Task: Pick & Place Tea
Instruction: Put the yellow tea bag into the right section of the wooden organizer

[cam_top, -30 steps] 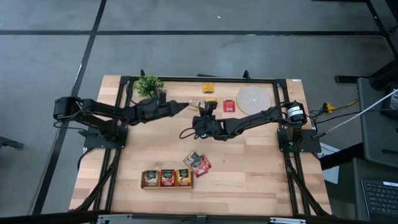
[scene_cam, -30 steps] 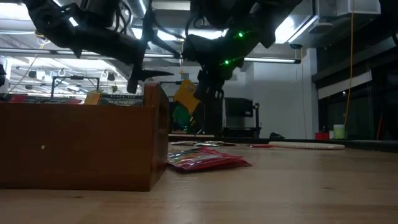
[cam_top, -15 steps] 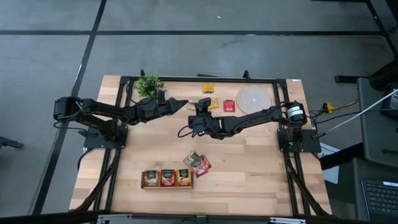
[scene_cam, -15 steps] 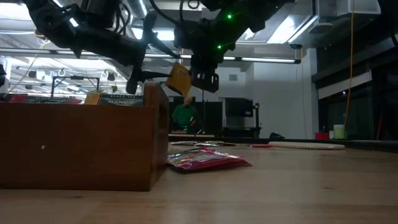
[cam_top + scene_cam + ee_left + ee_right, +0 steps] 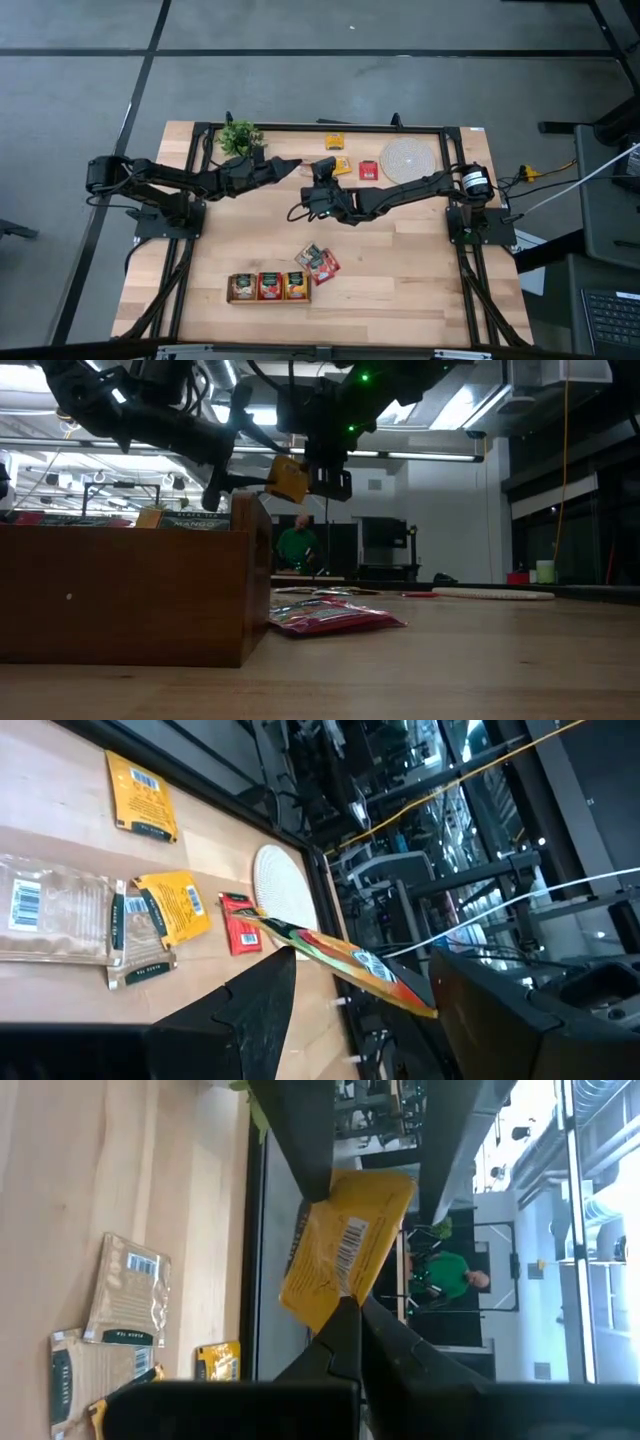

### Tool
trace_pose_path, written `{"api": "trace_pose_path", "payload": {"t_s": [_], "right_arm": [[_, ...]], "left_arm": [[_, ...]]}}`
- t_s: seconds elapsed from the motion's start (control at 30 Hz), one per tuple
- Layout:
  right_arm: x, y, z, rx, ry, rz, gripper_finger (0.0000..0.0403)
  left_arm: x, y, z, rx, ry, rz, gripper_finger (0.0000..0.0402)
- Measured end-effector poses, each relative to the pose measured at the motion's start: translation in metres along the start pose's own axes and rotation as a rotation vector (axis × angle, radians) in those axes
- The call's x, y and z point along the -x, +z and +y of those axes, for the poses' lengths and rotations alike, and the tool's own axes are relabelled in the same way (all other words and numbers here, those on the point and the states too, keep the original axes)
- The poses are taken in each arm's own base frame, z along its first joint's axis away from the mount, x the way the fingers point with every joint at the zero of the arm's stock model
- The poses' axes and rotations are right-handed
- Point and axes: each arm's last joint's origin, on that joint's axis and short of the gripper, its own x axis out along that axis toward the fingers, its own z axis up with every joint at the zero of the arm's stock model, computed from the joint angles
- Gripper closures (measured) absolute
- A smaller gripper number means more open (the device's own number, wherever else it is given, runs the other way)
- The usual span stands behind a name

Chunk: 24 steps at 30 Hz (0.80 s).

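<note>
Right gripper (image 5: 345, 1315): pinched shut on a yellow tea sachet (image 5: 343, 1245), which I hold aloft mid-table by one corner so the left can take it. Left gripper (image 5: 360, 985): fingers spread wide, straddling the sachet's edge. Both arms reach inward, meeting on the table's far side; the wooden tray (image 5: 268, 287) sits at the near edge.

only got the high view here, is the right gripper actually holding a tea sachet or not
observer: yes, the right gripper is shut on the edge of a yellow sachet.
operator: and the left one
observer: the left gripper is open, straddling that sachet without clamping it.
operator: how high up is it
observer: well clear of the table, above the top of the wooden tray.
</note>
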Motion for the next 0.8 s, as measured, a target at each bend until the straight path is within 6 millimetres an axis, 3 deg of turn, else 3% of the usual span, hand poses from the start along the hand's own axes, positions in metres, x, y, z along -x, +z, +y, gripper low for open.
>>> {"api": "trace_pose_path", "payload": {"t_s": [0.4,0.8], "right_arm": [[0.005,0.004,0.001,-0.014,0.020,-0.053,0.0401],[0.012,0.009,0.004,-0.013,0.058,-0.117,0.0401]], "left_arm": [[0.000,0.001,0.000,-0.122,0.009,-0.022,0.0178],[0.000,0.001,0.001,-0.078,0.018,-0.048,0.0179]]}}
